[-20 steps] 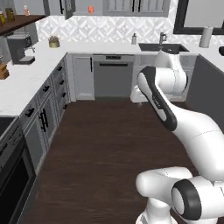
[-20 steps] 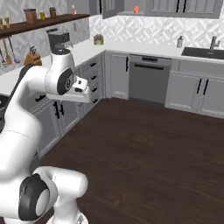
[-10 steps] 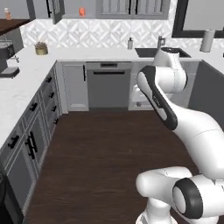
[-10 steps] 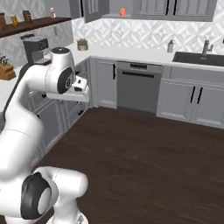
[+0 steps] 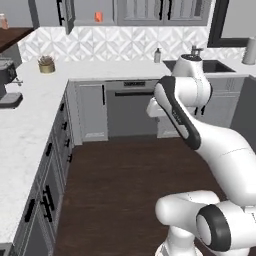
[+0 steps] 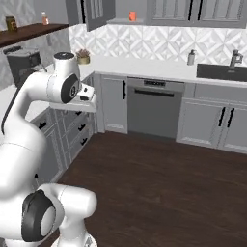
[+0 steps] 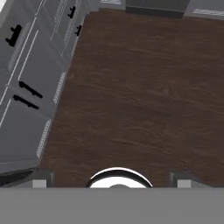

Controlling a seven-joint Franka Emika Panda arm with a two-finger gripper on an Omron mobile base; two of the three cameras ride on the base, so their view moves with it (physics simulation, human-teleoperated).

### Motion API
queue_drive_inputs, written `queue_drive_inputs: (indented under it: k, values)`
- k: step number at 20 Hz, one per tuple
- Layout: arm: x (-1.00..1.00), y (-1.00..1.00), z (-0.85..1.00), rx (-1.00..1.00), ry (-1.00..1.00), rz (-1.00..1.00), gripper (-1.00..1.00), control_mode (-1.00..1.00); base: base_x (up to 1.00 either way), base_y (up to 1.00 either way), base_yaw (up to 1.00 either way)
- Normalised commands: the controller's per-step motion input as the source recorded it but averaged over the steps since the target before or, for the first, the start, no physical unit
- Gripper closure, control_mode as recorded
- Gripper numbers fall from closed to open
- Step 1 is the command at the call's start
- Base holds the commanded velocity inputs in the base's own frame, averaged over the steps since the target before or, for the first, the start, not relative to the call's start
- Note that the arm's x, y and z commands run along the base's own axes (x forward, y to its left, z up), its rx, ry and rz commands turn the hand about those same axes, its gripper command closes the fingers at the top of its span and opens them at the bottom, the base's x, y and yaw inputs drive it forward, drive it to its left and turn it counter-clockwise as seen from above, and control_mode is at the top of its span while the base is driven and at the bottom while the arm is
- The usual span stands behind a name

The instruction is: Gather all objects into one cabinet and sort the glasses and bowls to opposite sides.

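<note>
One small orange glass (image 5: 98, 16) stands on the shelf of the grey upper cabinet (image 5: 107, 22), beside its swung-open door (image 5: 67, 15). The right base view gives the same glass (image 6: 132, 16) over the cabinet shelf (image 6: 123, 22). My gripper (image 7: 112, 180) is open and holds nothing, its two fingertips (image 7: 41, 179) set wide apart. It hangs well below the cabinet and looks down on the dark wood floor (image 7: 140, 87). The bowls are out of view.
A potted succulent (image 5: 46, 64) and a coffee machine (image 5: 7, 82) sit on the left counter. A soap bottle (image 5: 157, 55) and a sink (image 5: 215, 65) lie along the back counter above the dishwasher (image 5: 130, 107). Base cabinets (image 7: 26, 87) line the floor's left side.
The whole picture has grown and slid down: the base has driven closer to the back counter. The arm keeps its pose and the gripper stays open.
</note>
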Motion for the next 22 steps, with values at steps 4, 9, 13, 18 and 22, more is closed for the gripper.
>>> queue_drive_inputs:
  k: [4,9,13,18,22]
  values:
    - [0.00,0.00,0.00,0.00,0.00,0.00,-1.00,1.00,1.00,0.00,-0.16]
    - [0.00,0.00,0.00,0.00,0.00,0.00,-1.00,1.00,1.00,0.25,-0.09]
    - [0.00,0.00,0.00,0.00,0.00,0.00,-1.00,1.00,1.00,0.51,-0.01]
    - [0.00,0.00,0.00,0.00,0.00,0.00,-1.00,1.00,1.00,0.44,0.00]
    - [0.00,0.00,0.00,0.00,0.00,0.00,-1.00,1.00,1.00,0.27,0.00]
